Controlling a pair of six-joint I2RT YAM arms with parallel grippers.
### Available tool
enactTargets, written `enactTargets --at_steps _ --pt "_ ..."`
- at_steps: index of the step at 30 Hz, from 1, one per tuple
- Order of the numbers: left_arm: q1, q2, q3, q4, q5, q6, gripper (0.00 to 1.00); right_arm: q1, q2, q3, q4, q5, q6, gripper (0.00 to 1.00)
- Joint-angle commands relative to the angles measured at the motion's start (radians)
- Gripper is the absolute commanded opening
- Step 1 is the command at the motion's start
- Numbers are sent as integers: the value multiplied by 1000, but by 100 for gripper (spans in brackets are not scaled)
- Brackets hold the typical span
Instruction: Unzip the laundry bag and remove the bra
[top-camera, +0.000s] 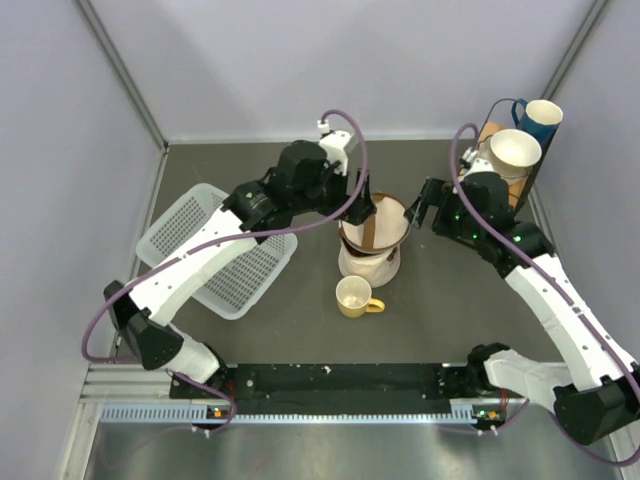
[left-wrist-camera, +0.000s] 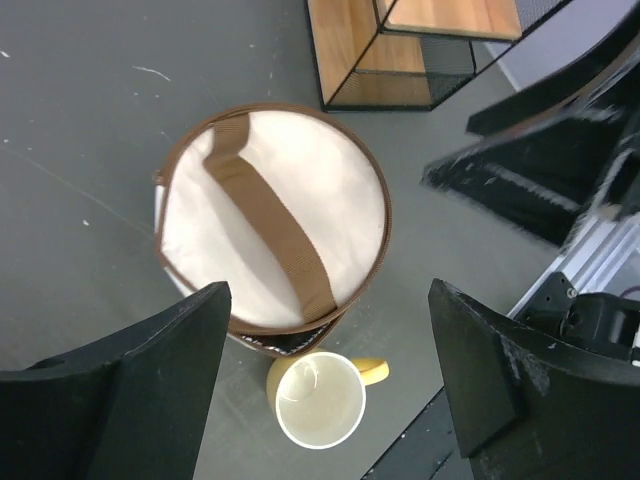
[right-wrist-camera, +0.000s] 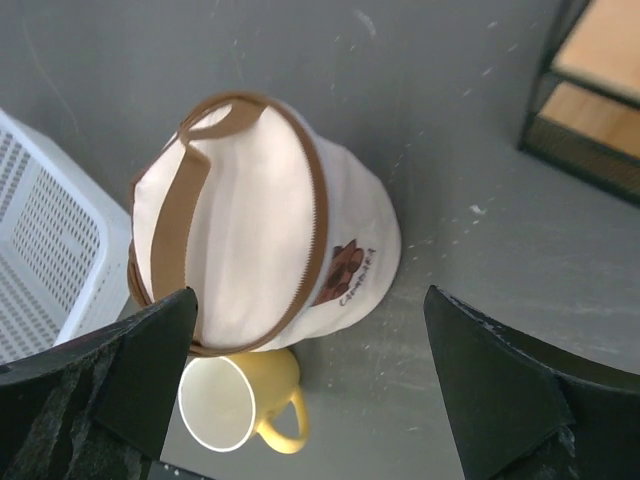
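Observation:
The laundry bag (top-camera: 372, 245) stands mid-table, a cream pouch with brown trim and a brown strap (left-wrist-camera: 270, 225) across its round lid. The lid sits tilted, and a dark gap (left-wrist-camera: 285, 343) shows under its edge on the mug side. Zip teeth run along the rim (right-wrist-camera: 318, 215). The bra is hidden. My left gripper (top-camera: 358, 208) hangs open just above the bag's left side, nothing between its fingers (left-wrist-camera: 150, 380). My right gripper (top-camera: 424, 203) is open to the bag's right, apart from it. Seen from each wrist, the bag (right-wrist-camera: 260, 220) lies beyond the spread jaws.
A yellow mug (top-camera: 355, 297) stands right against the bag's near side. A white lattice basket (top-camera: 215, 250) lies to the left. A wire-and-wood rack (top-camera: 505, 150) holding cups stands at the back right.

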Motion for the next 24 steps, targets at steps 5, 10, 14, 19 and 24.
enactTargets --at_steps 5,10,14,19,24 --pt "-90 212 99 -100 -129 41 89 -90 -132 73 -86 97 -46 97" --pt "-98 278 114 -89 -117 43 64 -90 -143 60 -102 98 -42 97" --pt "-97 258 148 -80 -90 47 0 -90 -132 42 -102 81 -38 97" --pt "-17 178 154 -53 123 32 0 -90 -91 27 -99 26 -37 95" --pt "175 135 -77 266 611 -179 0 -90 -67 7 -79 2 -48 79"
